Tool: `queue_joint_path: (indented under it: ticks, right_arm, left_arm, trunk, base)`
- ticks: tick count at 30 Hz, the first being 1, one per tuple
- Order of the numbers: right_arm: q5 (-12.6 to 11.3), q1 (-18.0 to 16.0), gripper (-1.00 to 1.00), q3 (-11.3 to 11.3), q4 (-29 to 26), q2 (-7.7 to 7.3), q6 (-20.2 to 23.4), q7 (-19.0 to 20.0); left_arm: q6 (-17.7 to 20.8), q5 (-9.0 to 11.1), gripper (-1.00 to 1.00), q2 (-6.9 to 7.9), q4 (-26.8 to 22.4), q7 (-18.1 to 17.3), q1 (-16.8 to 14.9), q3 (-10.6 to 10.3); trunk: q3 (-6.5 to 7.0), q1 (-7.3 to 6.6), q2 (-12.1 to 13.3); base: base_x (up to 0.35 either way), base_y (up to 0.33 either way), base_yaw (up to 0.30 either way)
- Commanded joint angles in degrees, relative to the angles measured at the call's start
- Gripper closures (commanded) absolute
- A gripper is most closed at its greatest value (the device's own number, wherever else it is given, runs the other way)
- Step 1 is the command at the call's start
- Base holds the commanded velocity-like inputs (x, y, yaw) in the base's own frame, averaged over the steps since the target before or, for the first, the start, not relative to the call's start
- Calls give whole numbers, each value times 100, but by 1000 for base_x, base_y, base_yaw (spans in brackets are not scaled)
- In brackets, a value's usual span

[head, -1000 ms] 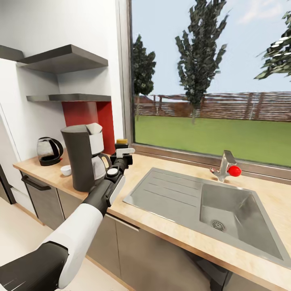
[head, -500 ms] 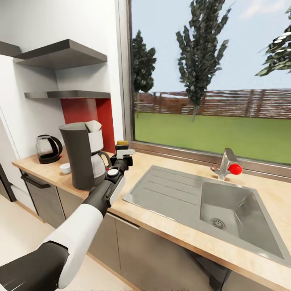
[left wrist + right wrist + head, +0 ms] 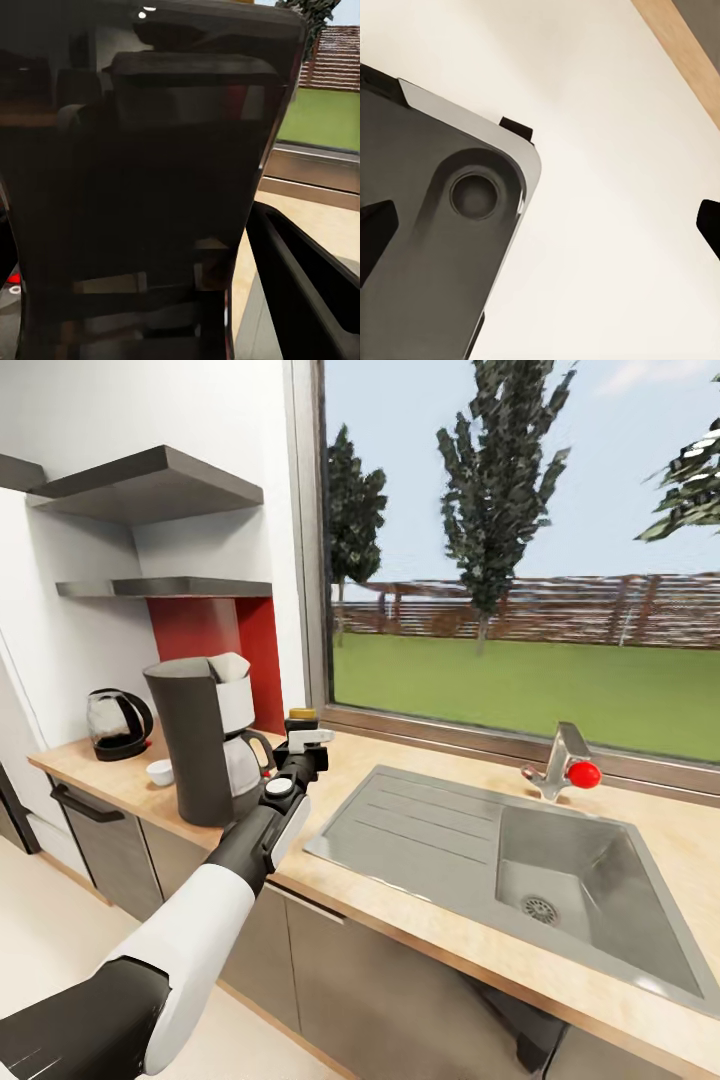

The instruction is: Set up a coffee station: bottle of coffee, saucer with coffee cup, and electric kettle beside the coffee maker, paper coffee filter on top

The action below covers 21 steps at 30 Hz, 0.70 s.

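Light wood counter (image 3: 420,920) is running along under a wide window, with a steel sink (image 3: 520,860) inset to the right of the coffee maker (image 3: 195,745).

Left arm is reaching forward over the counter edge, just right of the coffee maker. Left gripper (image 3: 303,738) is sitting at the bottle of coffee (image 3: 301,716), whose yellow cap is showing just above the fingers. In the left wrist view a dark glossy body, the same bottle (image 3: 142,195), is lying between the black fingers (image 3: 300,277); gripper appears clenched on it. Whether the bottle is resting on the counter or lifted clear of it: cannot tell.

Paper coffee filter (image 3: 232,668) is lying on top of the coffee maker, white, slightly raised. Coffee cup (image 3: 159,772) is standing on the counter just left of the coffee maker's base; saucer under it not discernible. Electric kettle (image 3: 117,724) is standing farther left of the coffee maker, against the wall.

Right gripper (image 3: 540,225): two dark fingertips are showing well apart over pale floor, so released, grasping nothing.
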Motion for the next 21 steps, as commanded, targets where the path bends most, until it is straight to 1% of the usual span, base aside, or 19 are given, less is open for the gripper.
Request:
queue_joint_path:
  ticks: [1,12,21]
  right_arm:
    - [59,-3,-100,-19,2,-1,-15,0]
    - [59,-3,-100,-19,2,-1,-15,2]
    - [59,-3,-100,-19,2,-1,-15,1]
  left_arm:
    - [22,51,100,0,-8,33,-4,-14]
    - [26,53,100,0,-8,33,-4,-5]
    - [28,54,100,0,-8,39,-4,-5]
  trunk:
    - [-8,0,-5]
    - [-10,0,-5]
    - [-172,198,-366]
  base:
    - [0,0,0]
    - [0,0,0]
    - [0,0,0]
